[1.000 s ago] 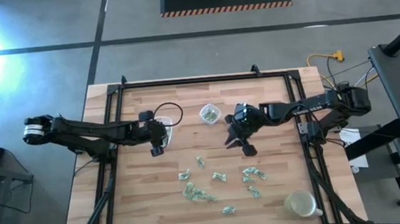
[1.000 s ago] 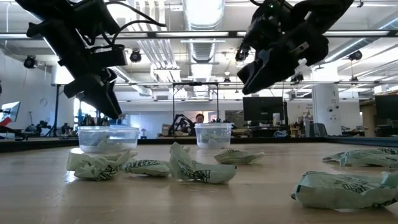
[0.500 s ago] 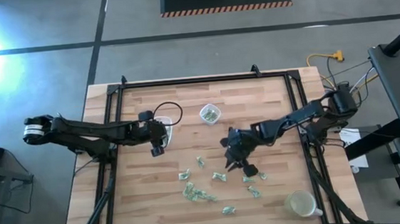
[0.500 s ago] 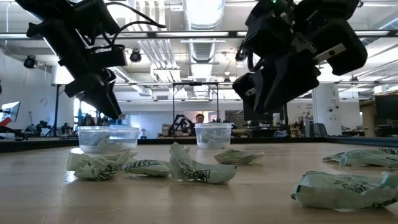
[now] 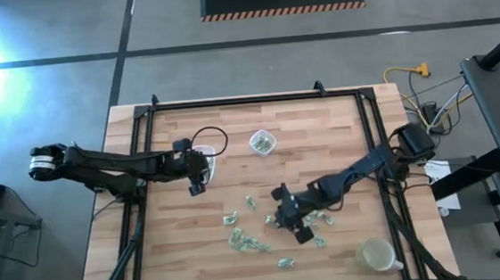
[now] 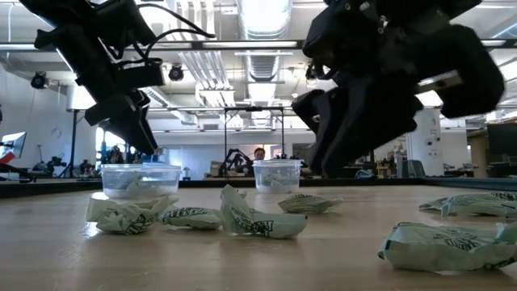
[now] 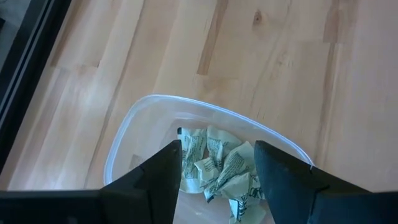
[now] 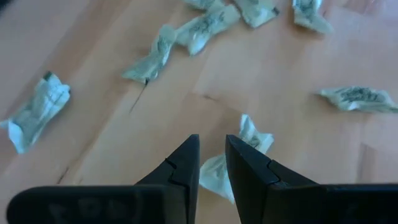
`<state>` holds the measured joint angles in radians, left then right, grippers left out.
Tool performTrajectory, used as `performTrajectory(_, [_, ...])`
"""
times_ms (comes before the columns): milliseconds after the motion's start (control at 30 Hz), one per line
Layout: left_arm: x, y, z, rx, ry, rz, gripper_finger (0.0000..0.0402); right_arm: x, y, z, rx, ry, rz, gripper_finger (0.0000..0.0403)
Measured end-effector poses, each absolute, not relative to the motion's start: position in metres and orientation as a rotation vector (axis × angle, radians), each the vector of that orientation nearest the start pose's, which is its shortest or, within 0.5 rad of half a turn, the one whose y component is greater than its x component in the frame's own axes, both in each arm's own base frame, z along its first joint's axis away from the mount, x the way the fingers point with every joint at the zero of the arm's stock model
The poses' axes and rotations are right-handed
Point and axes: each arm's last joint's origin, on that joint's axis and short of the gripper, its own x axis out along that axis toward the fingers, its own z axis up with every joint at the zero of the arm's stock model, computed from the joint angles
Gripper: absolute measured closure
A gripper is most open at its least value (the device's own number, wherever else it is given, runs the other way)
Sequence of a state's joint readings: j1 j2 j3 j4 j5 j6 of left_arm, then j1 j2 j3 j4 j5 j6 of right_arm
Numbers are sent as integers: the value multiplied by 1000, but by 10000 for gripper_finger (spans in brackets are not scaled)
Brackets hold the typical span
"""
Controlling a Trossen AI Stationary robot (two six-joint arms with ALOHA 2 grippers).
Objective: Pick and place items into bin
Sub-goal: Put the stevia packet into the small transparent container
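Roughly ten wrapped items (image 5: pixel 246 242) lie loose on the table (image 5: pixel 320 125), several more fill the clear container (image 7: pixel 155 118) beneath the open, empty left gripper (image 7: pixel 217 163), and the right gripper (image 8: pixel 212 163) hangs narrowly parted, empty, over one piece

Tabletop (image 5: pixel 320 125): pale wood planks, visible grain and knots, smooth satin finish; dark matt metal frame (image 5: pixel 229 101) round edges. Items (image 8: pixel 205 25): crinkled wrappers, pale green-white, slight sheen, printed. Bin (image 7: pixel 143 124): clear thin plastic, glossy rim, wrappers inside. Second clear plastic tub (image 5: pixel 262 142) near far edge. Right pincer (image 8: pixel 211 165), left pincer (image 7: pixel 217 168): black matt plastic fingers, smooth.
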<state>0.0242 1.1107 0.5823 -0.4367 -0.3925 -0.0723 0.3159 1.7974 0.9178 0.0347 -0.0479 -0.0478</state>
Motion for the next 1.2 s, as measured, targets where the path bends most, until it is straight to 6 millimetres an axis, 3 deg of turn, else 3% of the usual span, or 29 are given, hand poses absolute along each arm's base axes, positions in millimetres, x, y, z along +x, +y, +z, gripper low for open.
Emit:
performTrajectory(167, [198,16,191,110,940,416,216,331,119,137,-214,828,320,314])
performTrajectory(667, [198,16,190,107,940,409,216,332,114,137,-170,834,237,213])
performTrajectory(1000, [198,16,190,107,940,409,217,339,110,112,-190,868,237,204])
performTrajectory(1200, [198,16,190,108,944,408,217,342,108,114,-200,904,227,208])
